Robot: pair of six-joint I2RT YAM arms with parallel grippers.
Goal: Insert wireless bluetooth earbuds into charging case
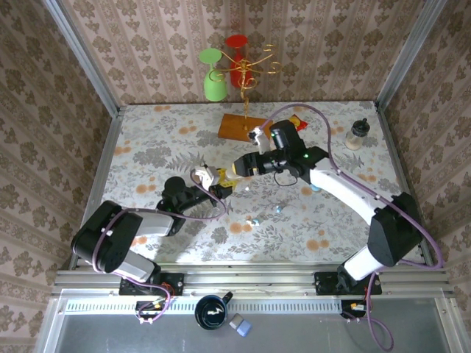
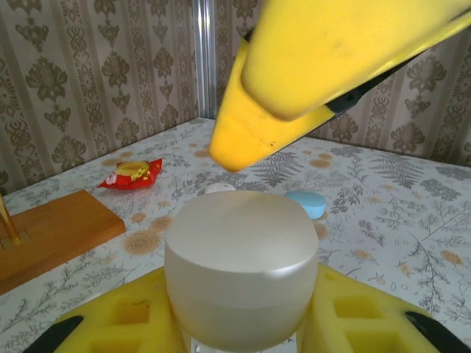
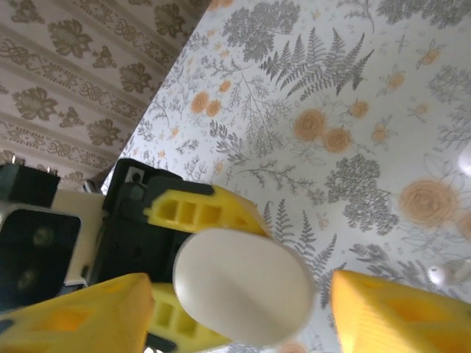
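A white rounded charging case (image 2: 241,268) is clamped, lid closed, between the yellow fingers of my left gripper (image 2: 243,327), just above the table's middle (image 1: 218,185). My right gripper (image 1: 237,171) hangs right beside it, and one of its yellow fingers (image 2: 294,73) looms over the case. In the right wrist view the case (image 3: 243,287) lies between the widely spread fingers of the right gripper (image 3: 239,294), which do not touch it. A tiny white earbud (image 3: 445,276) lies on the table to the right. Small pale earbuds (image 1: 254,220) lie on the cloth in front of the grippers.
A pale-blue case (image 2: 305,202) lies on the floral table (image 1: 147,147) to the right of the white one. A wooden base (image 1: 239,126) with a gold stand holding green and red glasses is at the back. A red packet (image 2: 132,173) and a small jar (image 1: 358,134) lie further back.
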